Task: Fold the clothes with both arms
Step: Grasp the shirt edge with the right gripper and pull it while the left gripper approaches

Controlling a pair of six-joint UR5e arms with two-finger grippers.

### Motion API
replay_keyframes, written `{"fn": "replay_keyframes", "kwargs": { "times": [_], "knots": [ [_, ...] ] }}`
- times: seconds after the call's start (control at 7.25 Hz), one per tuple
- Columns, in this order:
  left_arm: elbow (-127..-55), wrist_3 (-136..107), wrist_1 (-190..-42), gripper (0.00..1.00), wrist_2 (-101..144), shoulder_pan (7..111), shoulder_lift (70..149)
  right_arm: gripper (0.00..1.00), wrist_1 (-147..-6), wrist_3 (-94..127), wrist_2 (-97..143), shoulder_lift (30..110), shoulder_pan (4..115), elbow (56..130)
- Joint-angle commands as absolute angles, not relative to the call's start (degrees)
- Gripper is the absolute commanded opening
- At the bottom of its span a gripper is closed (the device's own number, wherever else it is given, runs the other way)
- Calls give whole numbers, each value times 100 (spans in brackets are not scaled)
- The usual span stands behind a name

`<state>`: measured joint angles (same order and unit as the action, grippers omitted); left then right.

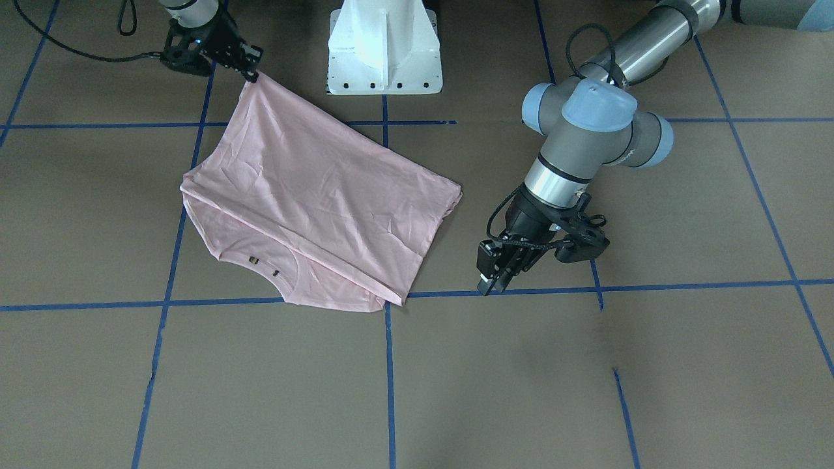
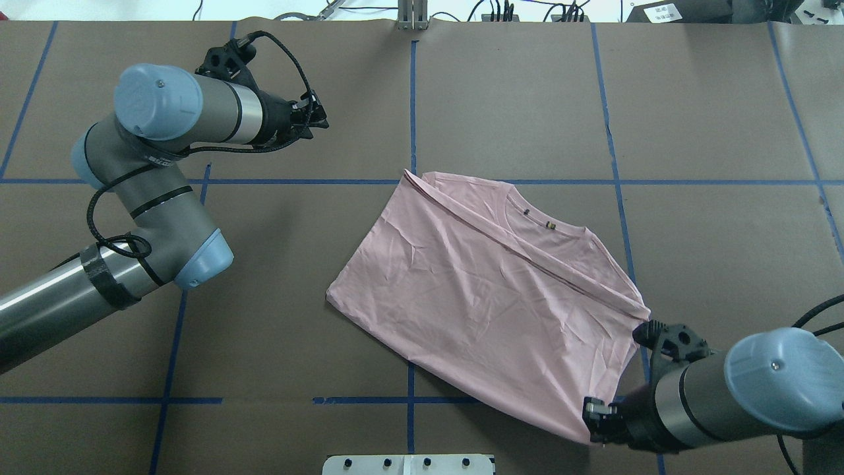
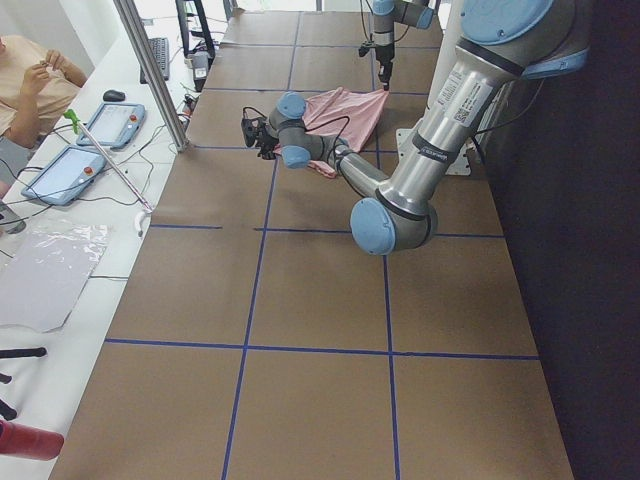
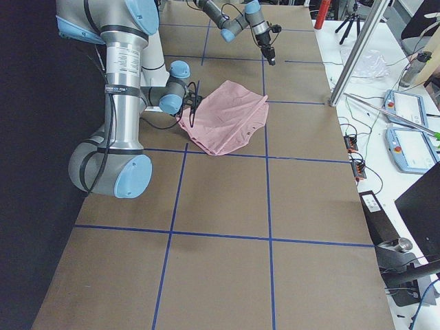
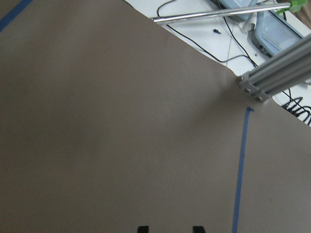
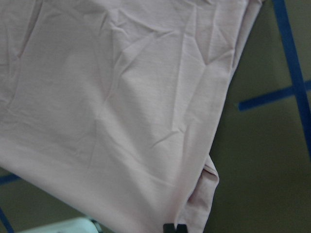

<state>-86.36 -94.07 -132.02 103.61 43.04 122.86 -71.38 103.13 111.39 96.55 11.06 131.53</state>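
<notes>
One light pink T-shirt (image 2: 488,290) lies on the brown table (image 2: 264,330), set at a slant across the blue tape lines (image 2: 410,99) and just in front of the white pedestal (image 1: 384,52). It is folded: an upper layer of plain fabric lies over the body, and its folded edge runs as a straight diagonal ridge below the neck. No print shows on the side facing up. The ribbed round collar (image 2: 539,223) is exposed at the far edge, with two small dark marks on it. The cloth is finely creased throughout, with one sharper crease cluster near the middle. One corner, nearest the pedestal, is drawn up to a point off the table. The right gripper (image 1: 251,73) is closed on that corner, and its wrist view shows the two fingertips tight together at the hem. The left gripper (image 1: 490,281) hangs over bare table, well apart from the shirt; its fingertips stand moderately apart in the wrist view with nothing between them.
</notes>
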Motion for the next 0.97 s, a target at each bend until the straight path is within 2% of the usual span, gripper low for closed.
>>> {"fn": "replay_keyframes", "kwargs": {
  "times": [0.0, 0.28, 0.41, 0.55, 0.83],
  "knots": [
    [-8964, -9684, -13184, 42, 10503, 4071, 12078, 100, -7128, 10345, 11250, 9703, 668, 13271],
    [-9523, -9729, -12617, 45, 10503, 3694, 11770, 100, -7093, 10345, 11224, 9590, 1429, 13263],
    [-9962, -9738, -11542, 59, 10477, 3326, 11760, 100, -7093, 10345, 11215, 9563, 2137, 13219],
    [-10193, -9956, -10827, 64, 10416, 2966, 11768, 100, -7084, 10293, 11163, 9519, 2571, 13045],
    [-10064, -10142, -10670, 65, 9960, 2402, 11716, 100, -7084, 10266, 11110, 8600, 3118, 12344]
  ]
}}
